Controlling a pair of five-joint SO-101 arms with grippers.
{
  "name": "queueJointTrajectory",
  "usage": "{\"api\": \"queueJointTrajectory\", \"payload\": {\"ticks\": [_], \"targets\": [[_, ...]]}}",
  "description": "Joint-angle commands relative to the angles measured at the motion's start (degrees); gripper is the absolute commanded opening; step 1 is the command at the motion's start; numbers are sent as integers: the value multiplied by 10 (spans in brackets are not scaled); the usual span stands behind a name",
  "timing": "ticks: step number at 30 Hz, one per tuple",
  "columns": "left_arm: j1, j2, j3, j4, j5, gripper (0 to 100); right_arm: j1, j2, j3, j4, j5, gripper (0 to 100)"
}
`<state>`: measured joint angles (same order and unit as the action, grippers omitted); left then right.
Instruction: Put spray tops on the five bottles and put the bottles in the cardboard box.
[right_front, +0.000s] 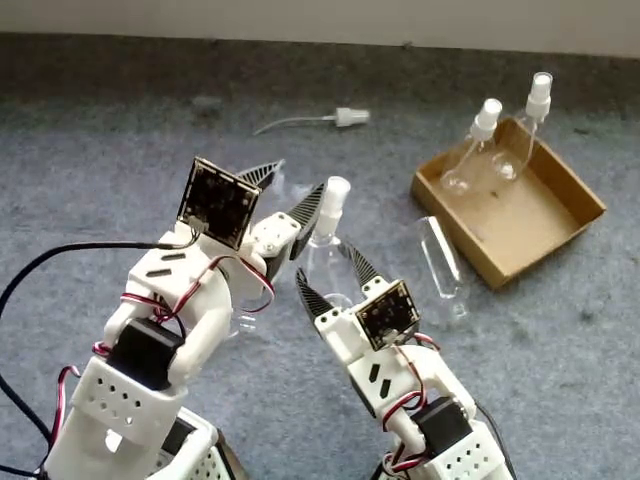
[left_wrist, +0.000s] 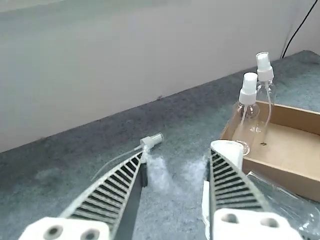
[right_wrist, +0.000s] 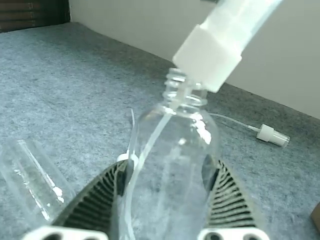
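Cardboard box sits at two o'clock on a grey, felt-like surface that ends at twelve o'clock against a pale wall. The box is turned at an angle, with one corner close to the right edge of the high view. The grey surface runs broad from nine to eleven o'clock, where a black cable curves in at nine. Both arms rise from six o'clock, close together. The left gripper hangs near the centre with its fingers part open. The right gripper, at five o'clock of it, is pinching the held bottle by its clear, rounded body. Over that bottle's bare threaded neck leans a tilted spray top, its tube running down inside. It lies just beside one left finger, and whether they touch cannot be told. A lying bottle with no top rests on its side at three o'clock of the held one, between it and the box and near the box wall. Two capped bottles stand upright side by side at the box's far end, leaving the box floor nearer the arms bare. A loose spray top lies with its thin tube on the surface at twelve o'clock, well apart from the box.
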<state>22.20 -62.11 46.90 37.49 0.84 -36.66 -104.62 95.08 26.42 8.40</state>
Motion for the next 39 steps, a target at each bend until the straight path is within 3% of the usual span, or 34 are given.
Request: {"api": "queueJointTrajectory", "payload": {"ticks": [1, 21, 24, 31, 39], "targets": [[36, -14, -60, 64, 15, 181, -3, -8, 0, 0, 1, 73], [38, -9, 10, 69, 16, 181, -3, -8, 0, 0, 1, 73], [38, -10, 14, 40, 16, 179, -3, -8, 0, 0, 1, 73], [43, -10, 14, 23, 13, 12, -3, -8, 0, 0, 1, 73], [44, -12, 15, 25, 13, 6, -3, -8, 0, 0, 1, 73]]}}
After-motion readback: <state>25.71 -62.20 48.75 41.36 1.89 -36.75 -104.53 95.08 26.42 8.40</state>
